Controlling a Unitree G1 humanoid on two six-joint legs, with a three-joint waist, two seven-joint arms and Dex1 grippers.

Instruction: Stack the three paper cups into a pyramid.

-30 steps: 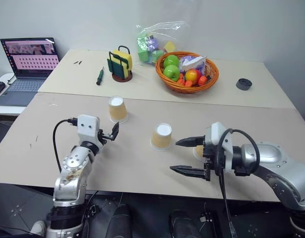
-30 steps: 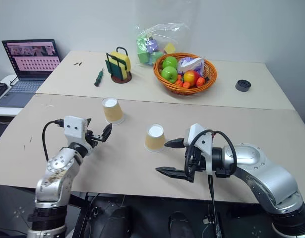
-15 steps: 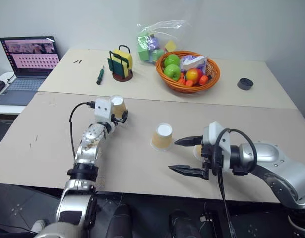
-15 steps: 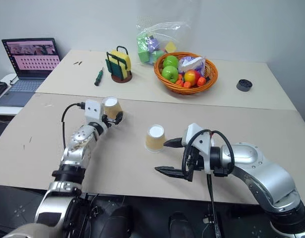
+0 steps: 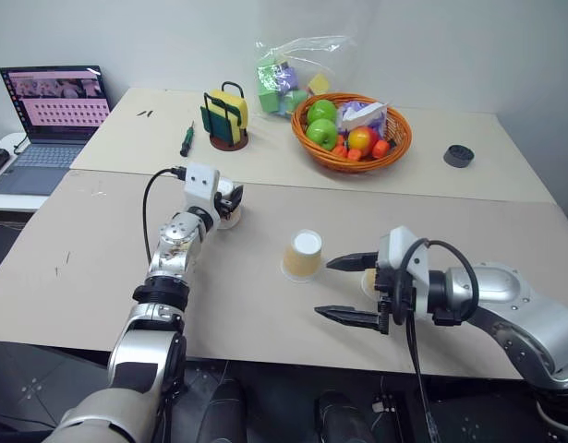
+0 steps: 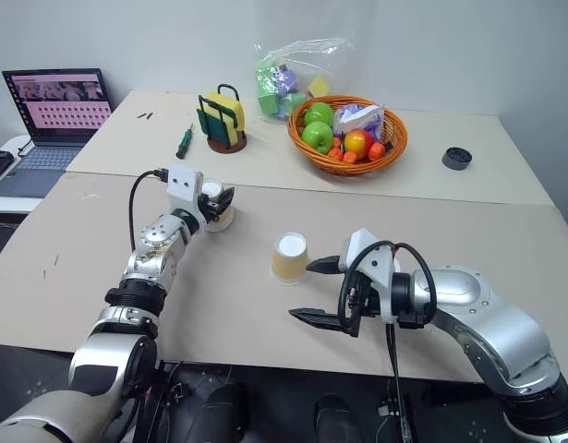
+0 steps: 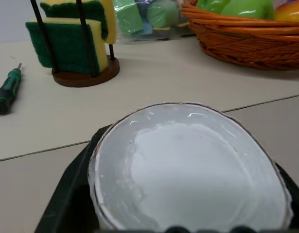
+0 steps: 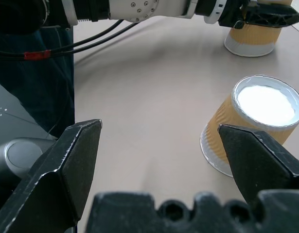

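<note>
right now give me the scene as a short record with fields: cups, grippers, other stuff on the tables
cup at left gripper: tan paper cup with white base, upside down on the near table, clamped by the left gripper
middle cup: second tan paper cup, upside down, free
third cup: mostly hidden behind the right gripper
right gripper: open, hovering beside the middle cup
pyramid: not begun
far table: orange wicker basket of fruit, sponge rack, green screwdriver, plastic bag
far left: open laptop

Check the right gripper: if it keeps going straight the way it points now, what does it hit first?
Probably the middle paper cup: it stands upside down just past the open right gripper, though nearer one finger than dead centre. Depth is uncertain; it could slip past.
</note>
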